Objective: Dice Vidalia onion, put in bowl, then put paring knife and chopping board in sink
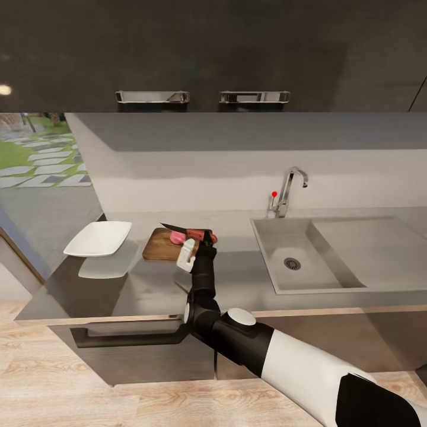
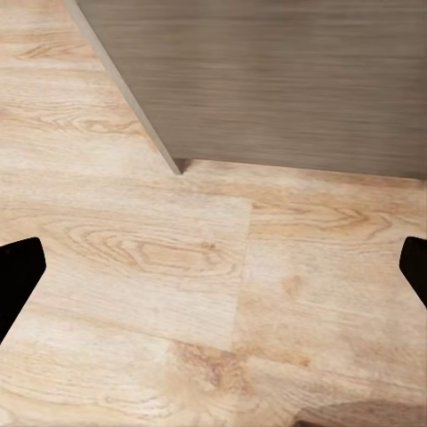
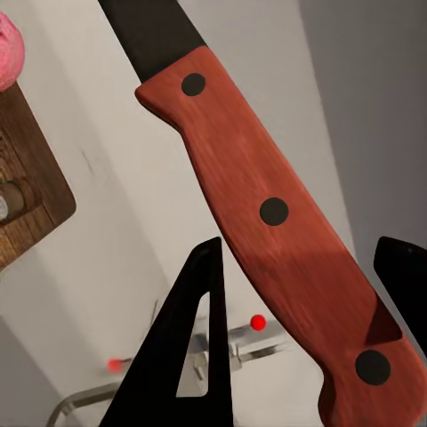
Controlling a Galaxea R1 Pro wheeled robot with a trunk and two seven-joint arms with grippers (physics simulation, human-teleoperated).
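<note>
Head view has the full layout: right gripper [image 1: 198, 242] over the chopping board's [image 1: 159, 248] right end, fingers clamped on the paring knife [image 1: 188, 232], sink [image 1: 284, 279] well to the right, bowl [image 1: 98, 238] left of the board. Right wrist view adds detail: red-brown handle [image 3: 276, 240] with three dark rivets, dark blade, pink onion [image 3: 11, 44] on the board. Knife axis runs roughly level, tip pointing left over the board. Left gripper [image 2: 213, 267] spread wide, empty, over wood floor [image 2: 133, 267].
</note>
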